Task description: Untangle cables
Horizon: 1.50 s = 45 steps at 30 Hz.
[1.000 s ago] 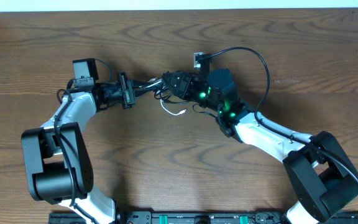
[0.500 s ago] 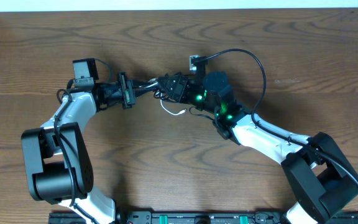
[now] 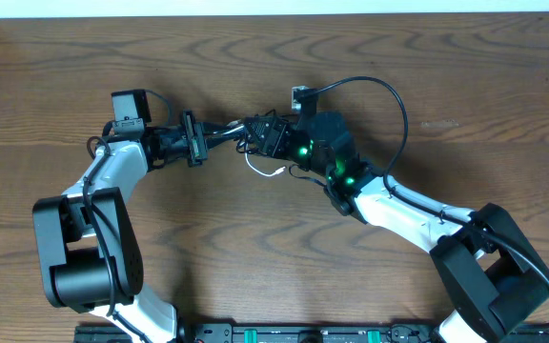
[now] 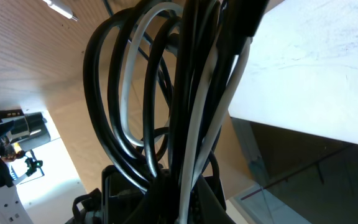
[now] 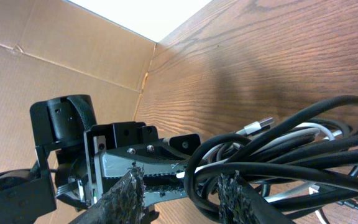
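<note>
Wooden table (image 3: 446, 57) carries both arms, and their grippers meet a little beyond its centre, toward the far edge. The left gripper (image 3: 241, 128) is clamped tight on the cables (image 3: 255, 141), a bunch of tangled loops. The right gripper (image 5: 182, 175) stands partly spread, with a loop of the black cable (image 4: 104, 93) passing loosely between its fingers (image 5: 129, 193). The white cable (image 4: 129, 81) threads through the black loops, and its loose end hangs in the air just nearside of the bunch.
</note>
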Each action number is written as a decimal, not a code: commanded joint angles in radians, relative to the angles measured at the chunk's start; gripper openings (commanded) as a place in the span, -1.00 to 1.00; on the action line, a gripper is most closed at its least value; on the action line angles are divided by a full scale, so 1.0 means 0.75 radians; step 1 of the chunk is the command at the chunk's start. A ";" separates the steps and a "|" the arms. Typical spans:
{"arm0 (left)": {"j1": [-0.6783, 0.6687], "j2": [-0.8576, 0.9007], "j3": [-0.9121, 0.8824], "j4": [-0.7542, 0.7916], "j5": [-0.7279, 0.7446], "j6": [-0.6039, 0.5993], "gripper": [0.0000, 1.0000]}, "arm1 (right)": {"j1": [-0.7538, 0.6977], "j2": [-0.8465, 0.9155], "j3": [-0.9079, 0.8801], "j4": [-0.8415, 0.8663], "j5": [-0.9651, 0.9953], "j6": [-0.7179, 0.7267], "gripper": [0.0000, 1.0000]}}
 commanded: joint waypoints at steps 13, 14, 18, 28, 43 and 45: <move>-0.001 -0.022 0.004 0.005 0.027 0.004 -0.85 | 0.032 0.015 0.008 0.027 0.091 -0.040 -0.28; -0.001 -0.022 0.004 0.005 0.027 0.004 -0.85 | 0.032 0.024 0.008 0.037 0.090 -0.040 -0.27; -0.001 -0.022 0.004 0.005 0.027 0.004 -0.85 | 0.032 0.049 0.008 0.094 0.083 -0.039 -0.28; -0.001 -0.022 0.004 0.005 0.026 0.004 -0.85 | 0.053 0.049 0.008 0.064 0.074 -0.035 -0.27; -0.001 -0.022 0.004 0.005 0.027 0.004 -0.85 | 0.081 0.108 0.008 0.110 0.090 -0.045 -0.36; -0.001 -0.022 0.004 0.005 0.027 0.004 -0.85 | 0.078 0.109 0.008 0.120 0.101 -0.045 -0.38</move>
